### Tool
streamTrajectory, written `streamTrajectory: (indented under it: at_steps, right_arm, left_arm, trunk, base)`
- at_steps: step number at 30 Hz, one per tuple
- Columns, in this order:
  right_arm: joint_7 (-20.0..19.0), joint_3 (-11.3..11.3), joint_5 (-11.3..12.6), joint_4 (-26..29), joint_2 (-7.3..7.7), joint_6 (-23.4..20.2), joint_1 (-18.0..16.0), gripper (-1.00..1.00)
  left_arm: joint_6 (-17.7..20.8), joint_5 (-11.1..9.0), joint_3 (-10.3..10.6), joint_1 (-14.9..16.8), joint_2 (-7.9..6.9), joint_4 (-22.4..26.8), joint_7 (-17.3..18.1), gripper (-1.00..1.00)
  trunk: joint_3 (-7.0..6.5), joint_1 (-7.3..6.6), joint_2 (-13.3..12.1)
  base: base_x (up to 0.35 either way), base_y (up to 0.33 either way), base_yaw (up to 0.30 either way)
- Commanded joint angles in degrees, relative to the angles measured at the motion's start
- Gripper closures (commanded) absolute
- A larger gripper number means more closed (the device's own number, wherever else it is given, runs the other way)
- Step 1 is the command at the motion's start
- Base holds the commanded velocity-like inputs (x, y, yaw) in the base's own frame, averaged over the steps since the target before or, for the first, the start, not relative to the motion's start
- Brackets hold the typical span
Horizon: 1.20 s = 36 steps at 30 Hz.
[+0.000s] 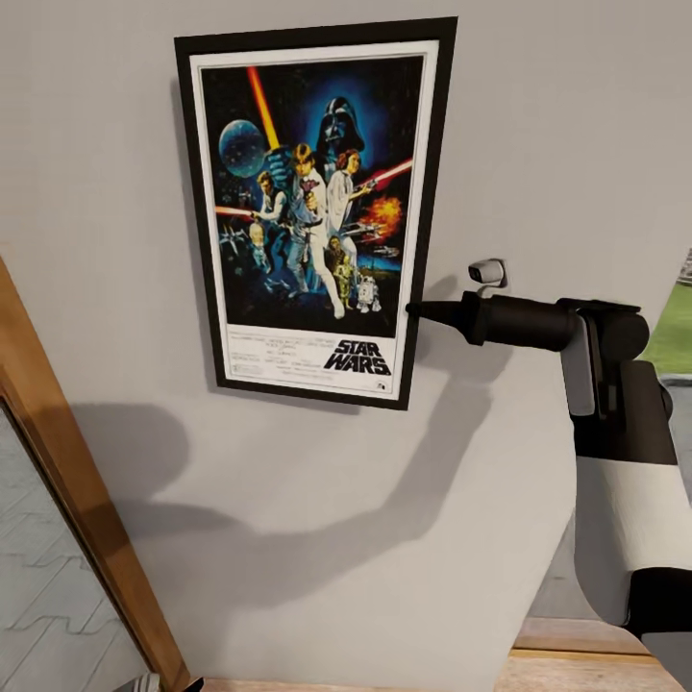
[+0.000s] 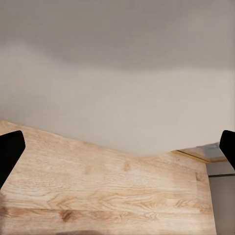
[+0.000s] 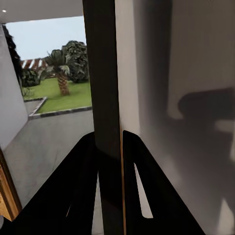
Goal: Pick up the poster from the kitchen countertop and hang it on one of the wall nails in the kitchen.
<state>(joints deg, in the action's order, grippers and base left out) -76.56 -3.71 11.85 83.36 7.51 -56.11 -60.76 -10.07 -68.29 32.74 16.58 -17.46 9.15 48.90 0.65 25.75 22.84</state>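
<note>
The right hand (image 1: 415, 309), a pair of slim black fingers at the end of the dark forearm reaching in from the right, is clenched on the thin black frame of the upright rectangular Star Wars poster (image 1: 312, 211), colourful figures on dark blue inside a white border. The grip sits low on the poster's right edge; in the right wrist view the two fingers (image 3: 81, 196) pinch the frame (image 3: 104, 98) edge-on, one on the front face and one behind, next to the wall. Holding the edge rather than the face probably keeps the back free to lie flat against the plain light-grey wall (image 1: 538, 125), where the poster now stands, tilted slightly off vertical. No nail head is visible; if there is one, the poster hides it, so whether the frame already hangs on it cannot be told. The hand's hold likely steadies the poster until that is sure.

The left hand (image 2: 117, 147) is released, its black fingertips wide apart, pointing down towards a pale wooden surface (image 2: 112, 191) near the foot of the wall, idle and out of the way.
</note>
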Motion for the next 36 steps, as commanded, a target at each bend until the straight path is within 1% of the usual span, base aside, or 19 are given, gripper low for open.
streamTrajectory:
  at_steps: [1,11,22,36]
  right_arm:
    - [-0.16,0.0,0.26,0.02,-0.01,-0.49,0.02,1.0]
    - [-0.17,0.02,0.36,0.13,-0.04,-0.43,0.24,1.0]
    - [-0.23,0.02,0.36,0.22,-0.04,-0.35,1.75,1.0]
    - [-0.26,0.02,0.36,0.27,-0.04,-0.32,2.77,1.0]
  left_arm:
    - [-0.36,-0.36,0.48,0.04,-0.01,-0.01,0.06,-1.0]
    - [-0.36,-0.36,0.48,0.04,0.0,-0.01,0.08,-1.0]
    - [-0.32,-0.35,0.48,0.04,0.03,-0.01,0.06,-1.0]
    - [-0.34,-0.34,0.48,0.06,0.04,-0.01,0.06,-1.0]
  trunk:
    - [0.07,0.03,0.08]
    - [0.07,0.03,0.08]
    - [0.07,0.03,0.08]
    - [0.07,0.03,0.08]
  base:
    - [0.0,0.0,0.0]
    - [0.0,0.0,0.0]
    - [0.0,0.0,0.0]
    - [0.0,0.0,0.0]
